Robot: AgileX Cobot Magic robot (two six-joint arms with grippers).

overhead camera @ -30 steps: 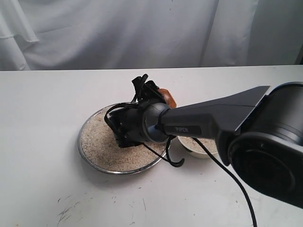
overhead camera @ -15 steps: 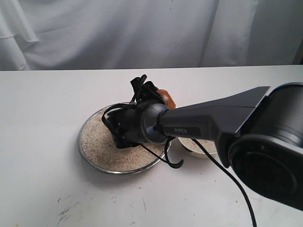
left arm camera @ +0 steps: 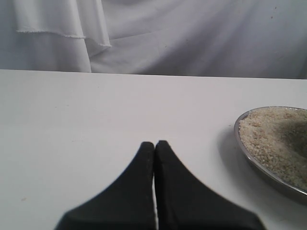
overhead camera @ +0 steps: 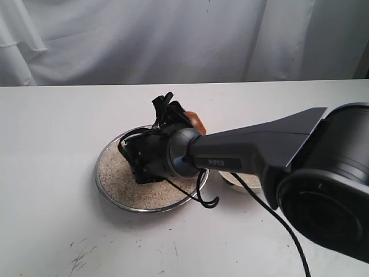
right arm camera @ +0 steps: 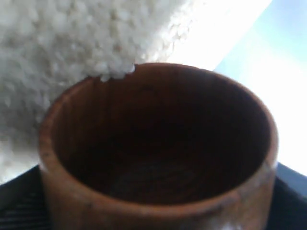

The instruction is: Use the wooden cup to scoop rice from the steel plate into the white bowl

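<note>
"PIPER" lettered on the right arm point(overhead camera: 248, 151), right gripper point(overhead camera: 174, 114) clamped round the cup point(right arm camera: 158, 143), its lip touching rice point(overhead camera: 115, 173), over the plate point(overhead camera: 97, 173), bowl point(overhead camera: 228, 180) just beside, left gripper point(left arm camera: 154, 143) pinched closed, empty

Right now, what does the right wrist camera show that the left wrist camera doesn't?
Only the right wrist view: the wooden cup, seen close from its mouth, with a dark, empty inside. Only the left wrist view: the left pincer, shut, over the white table, plus the rim of the steel plate and a white curtain behind. Both show the rice.
</note>
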